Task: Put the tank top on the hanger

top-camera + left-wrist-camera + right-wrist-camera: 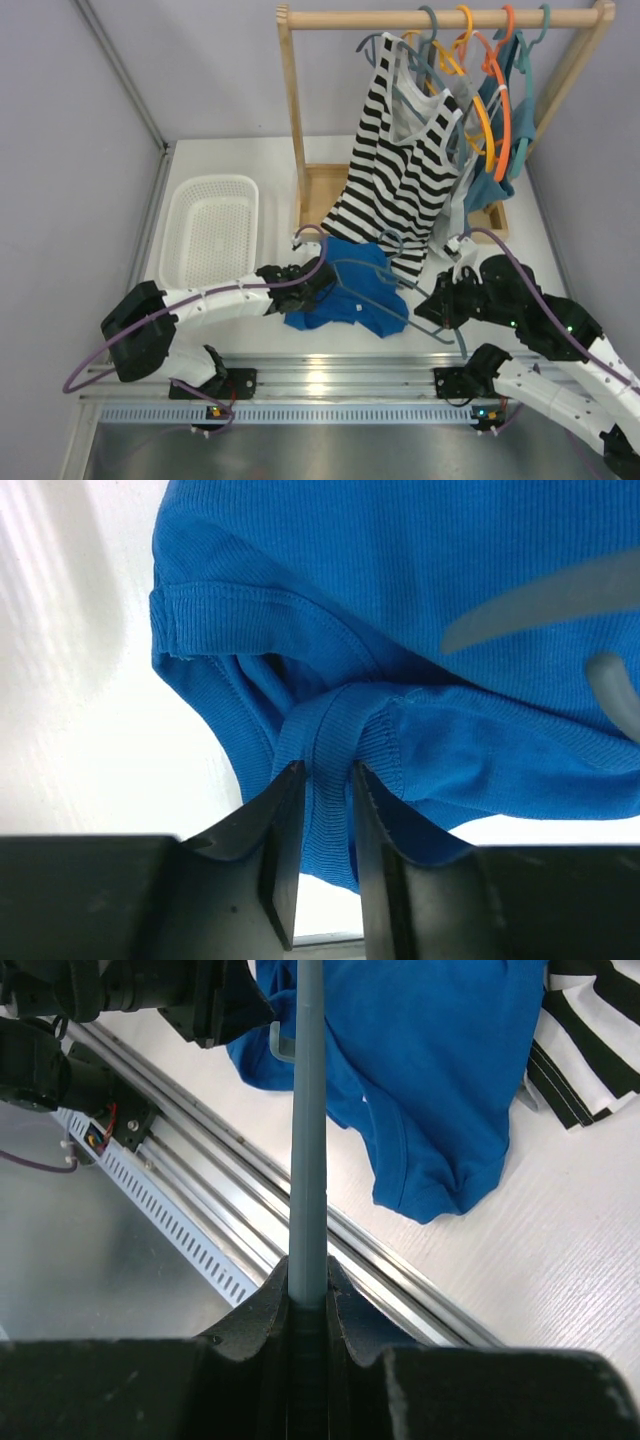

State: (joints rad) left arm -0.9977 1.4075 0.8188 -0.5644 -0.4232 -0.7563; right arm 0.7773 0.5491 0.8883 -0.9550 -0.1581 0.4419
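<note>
Top external view: the royal-blue tank top [350, 290] lies crumpled on the white table [275, 165] near its front edge. It sits between the two arms and just in front of the hem of the black-and-white striped top [400, 180], which hangs from the wooden rack [292, 110]. A white plastic basket [215, 181] stands to the left, well apart from the fabric.

Right wrist view: the right gripper [308, 1278] is pressed together on one straight bar of the slate-blue hanger [307, 1140], with a finger tight against each side. The bar runs away from the jaws and out over the near edge of the tank top. From above, the hanger's frame lies across the blue fabric, and its curved hook points toward the striped top.

Left wrist view: the left gripper [325, 772] is closing on a ribbed, stitched band of the tank top — a strap or the edge of an opening, I cannot tell which. The band fills the gap between the two dark fingers [280, 820] and bunches into folds just beyond their tips. Blurred grey parts of the hanger cross the fabric further out — on top of it, as far as this view shows.
</note>
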